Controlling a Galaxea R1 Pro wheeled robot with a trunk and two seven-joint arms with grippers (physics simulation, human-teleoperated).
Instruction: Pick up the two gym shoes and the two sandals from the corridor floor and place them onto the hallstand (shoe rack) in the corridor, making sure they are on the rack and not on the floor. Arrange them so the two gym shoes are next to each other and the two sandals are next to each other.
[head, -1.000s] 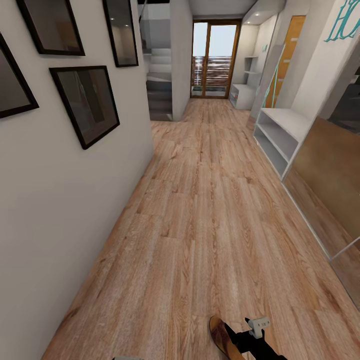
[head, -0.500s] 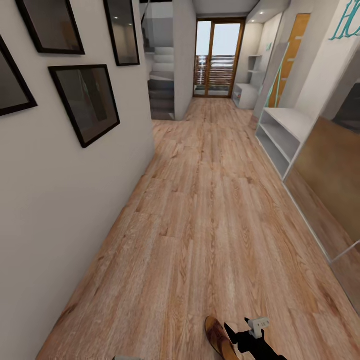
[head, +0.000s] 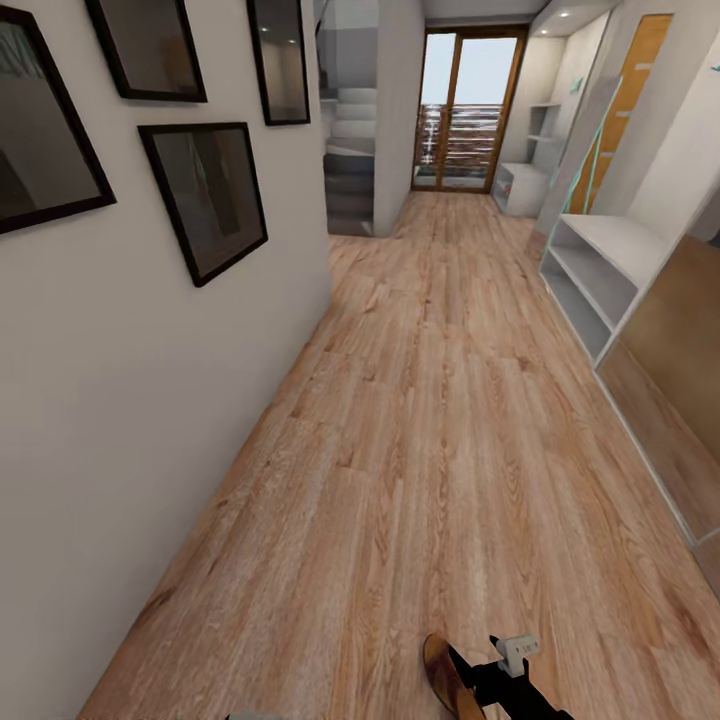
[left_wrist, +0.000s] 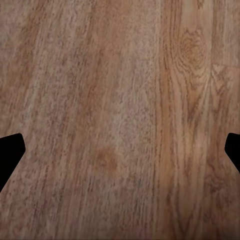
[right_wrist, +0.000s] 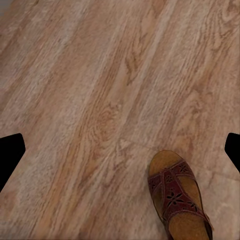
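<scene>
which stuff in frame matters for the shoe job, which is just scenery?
Job:
- sandal, on the floor
- corridor floor
- far white shelf unit, possibly the hallstand, too small to tell
- right tool, open
- left tool, open

Scenery:
- framed pictures
- near white rack
- stairs
- glass door

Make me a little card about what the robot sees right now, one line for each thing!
place: corridor with a wood floor; picture frames on the left wall
sandal: one, brown, lying flat on the floor, strap side up
right claw: open, above the floor; the sandal is off to one side, not between its fingers
left claw: open, holding nothing, over the planks
hallstand: far down on the right, by the glass door
white shelf unit: closer, also on the right
</scene>
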